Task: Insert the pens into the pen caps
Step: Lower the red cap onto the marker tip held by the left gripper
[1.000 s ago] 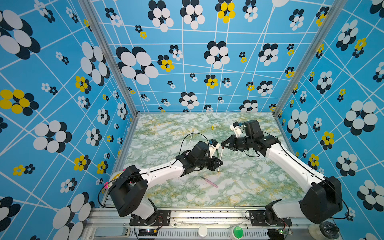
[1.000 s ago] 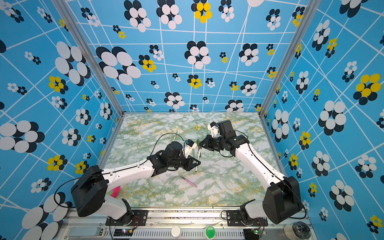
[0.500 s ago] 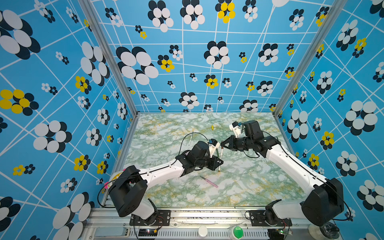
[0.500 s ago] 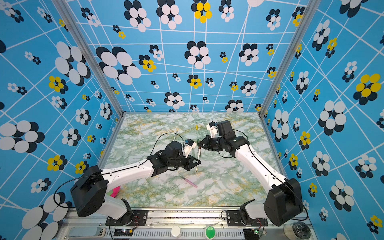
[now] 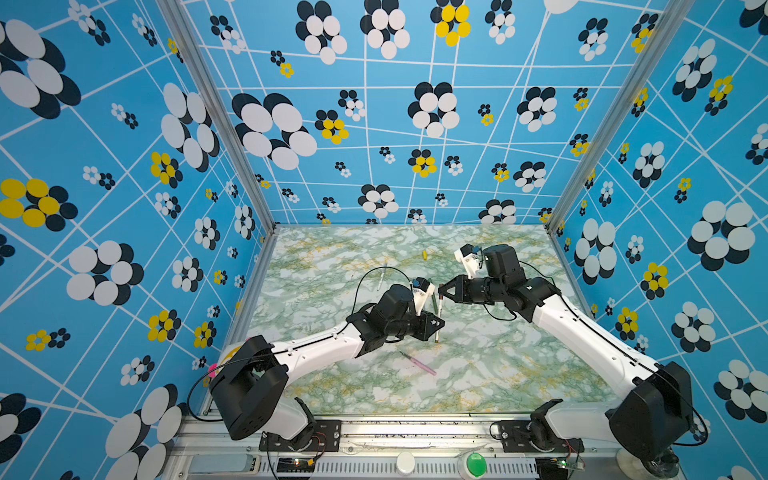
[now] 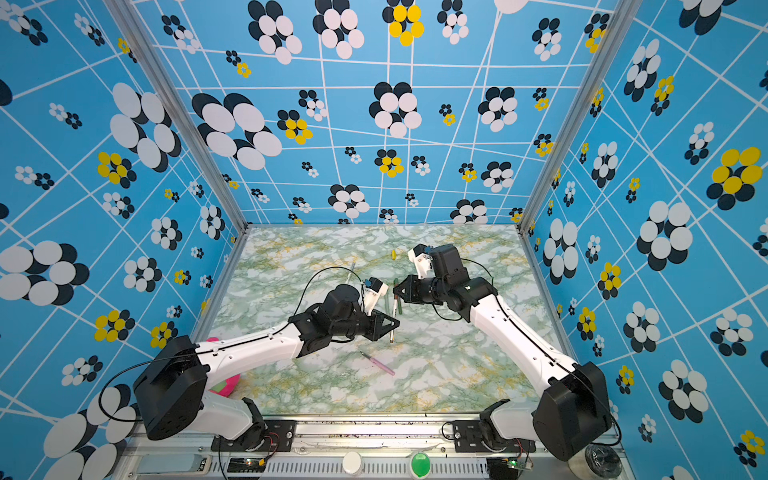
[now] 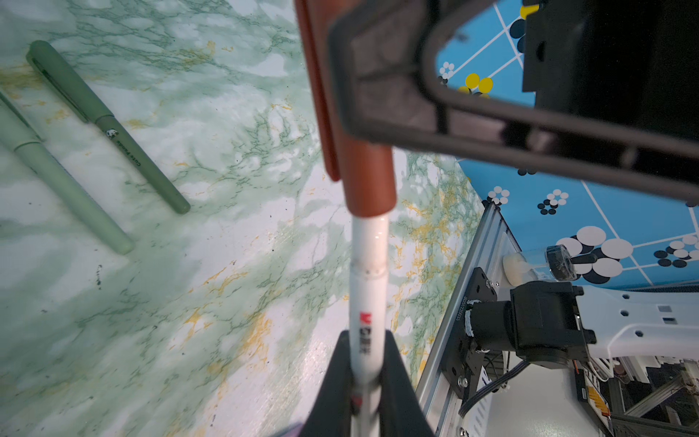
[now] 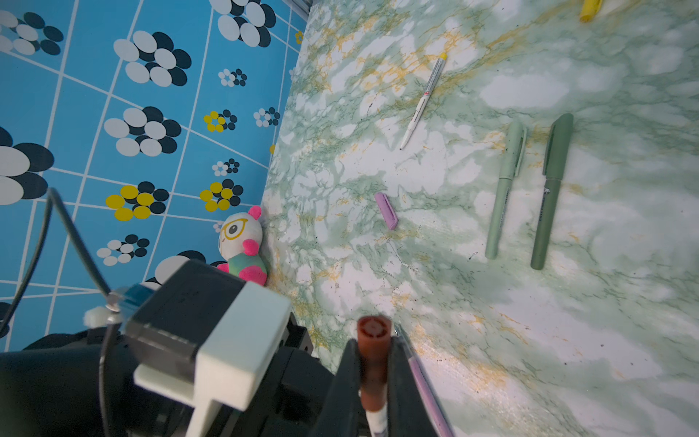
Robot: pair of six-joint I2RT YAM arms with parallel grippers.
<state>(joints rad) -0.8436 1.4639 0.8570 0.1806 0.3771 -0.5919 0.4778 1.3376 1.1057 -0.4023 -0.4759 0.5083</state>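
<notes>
Pen [image 7: 367, 287] inside brown cap [image 7: 370, 181]

Both arms reach inward, forearms slanting down, grippers almost meeting. Left gripper [image 5: 439, 324] has its jaws pinched tight on the white pen [image 7: 368, 287]. Right gripper [image 5: 441, 290] sits just beyond it, pointing at the left arm, jaws pinched on the brown cap [image 8: 373, 359].

brown cap [image 8: 373, 353] (pen [image 8: 377, 420] inside), pink cap [image 8: 386, 210] apart
</notes>
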